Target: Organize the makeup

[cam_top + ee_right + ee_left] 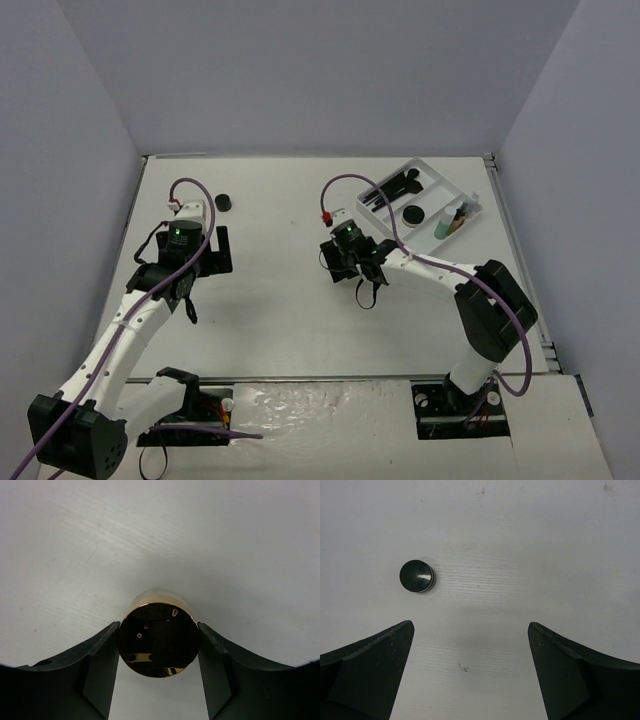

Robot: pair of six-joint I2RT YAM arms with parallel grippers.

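Right wrist view: our right gripper [159, 625] clasps the jar [159, 645]; next, we judge, comes lifting it to the tray [445, 190]. Our left gripper [471, 623] gapes wide near a pot [417, 576].

No text, label, brand or number readable. Marks on jar [159, 642] lid illegible; pot [417, 576] plain; tray [445, 181] items too small.

The left arm [125, 330] and right arm [430, 268] stretch forward (wrists bent down). The left claw [471, 625] gapes wide; the right claw [159, 626] pinches a jar [160, 647] between both fingers [100, 670].
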